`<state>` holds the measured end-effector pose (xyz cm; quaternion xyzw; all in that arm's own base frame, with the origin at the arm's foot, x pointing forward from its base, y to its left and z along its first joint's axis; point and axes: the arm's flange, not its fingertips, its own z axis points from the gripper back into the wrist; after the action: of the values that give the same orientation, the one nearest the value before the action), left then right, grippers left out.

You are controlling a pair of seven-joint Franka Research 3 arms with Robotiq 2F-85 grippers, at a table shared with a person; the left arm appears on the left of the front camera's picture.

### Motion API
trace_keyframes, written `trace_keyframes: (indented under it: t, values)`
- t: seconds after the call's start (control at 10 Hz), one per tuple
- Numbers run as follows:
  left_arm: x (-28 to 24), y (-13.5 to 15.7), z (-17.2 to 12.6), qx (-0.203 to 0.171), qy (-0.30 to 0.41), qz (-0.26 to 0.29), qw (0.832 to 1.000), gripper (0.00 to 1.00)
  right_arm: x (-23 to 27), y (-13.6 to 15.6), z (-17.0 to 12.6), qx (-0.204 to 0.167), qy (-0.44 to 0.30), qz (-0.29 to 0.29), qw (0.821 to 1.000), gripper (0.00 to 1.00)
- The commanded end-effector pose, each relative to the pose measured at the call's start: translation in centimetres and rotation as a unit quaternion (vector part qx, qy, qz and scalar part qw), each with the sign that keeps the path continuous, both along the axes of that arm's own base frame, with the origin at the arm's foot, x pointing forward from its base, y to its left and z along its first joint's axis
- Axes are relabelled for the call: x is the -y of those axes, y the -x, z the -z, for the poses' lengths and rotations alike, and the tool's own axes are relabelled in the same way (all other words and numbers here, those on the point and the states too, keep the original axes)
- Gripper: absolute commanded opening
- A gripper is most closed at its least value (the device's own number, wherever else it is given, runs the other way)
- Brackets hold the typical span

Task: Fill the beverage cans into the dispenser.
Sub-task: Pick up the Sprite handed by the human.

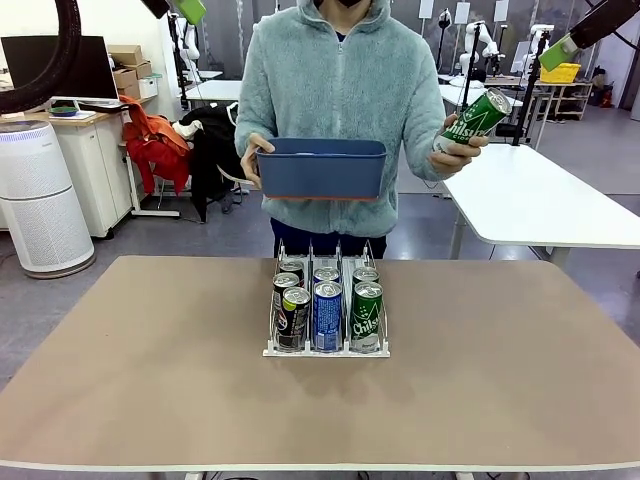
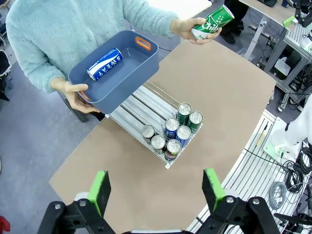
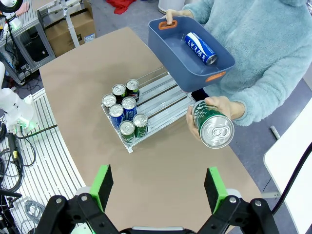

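Tan table [image 1: 130, 380]. Dispenser [image 1: 325, 352] stands flat on it, centred across the width, back end near the table's far edge.

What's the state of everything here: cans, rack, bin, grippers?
Dispenser: seven cans upright, three in one lane, two in each of the others, rear empty.
Bin: held by the person, one blue can lying inside.
Green can: tilted in the person's other hand.
Left gripper: open, empty.
Right gripper: open, empty.

Dark blue bin [image 1: 320, 170], green can [image 1: 480, 118], tan table [image 1: 150, 360]
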<state>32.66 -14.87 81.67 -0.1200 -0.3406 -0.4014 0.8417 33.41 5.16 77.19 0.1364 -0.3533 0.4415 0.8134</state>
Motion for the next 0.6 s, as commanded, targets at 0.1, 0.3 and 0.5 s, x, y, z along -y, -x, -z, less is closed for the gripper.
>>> trace_keyframes:
  t: [0.1, 0.3, 0.5]
  values:
    - [-0.11, 0.19, 0.05, -0.001, -0.001, -0.003, 1.000, 1.00, -0.02, -0.08, 0.08, 0.003, -0.001, 0.003, 1.000, 1.00]
    - [-0.11, 0.19, 0.05, -0.001, -0.001, -0.003, 1.000, 1.00, 0.00, 0.00, 0.00, 0.000, 0.000, 0.000, 1.000, 1.00]
    - [-0.11, 0.19, 0.05, -0.001, -0.001, -0.003, 1.000, 1.00, -0.40, -0.88, -0.08, 0.007, 0.035, 0.028, 0.999, 1.00]
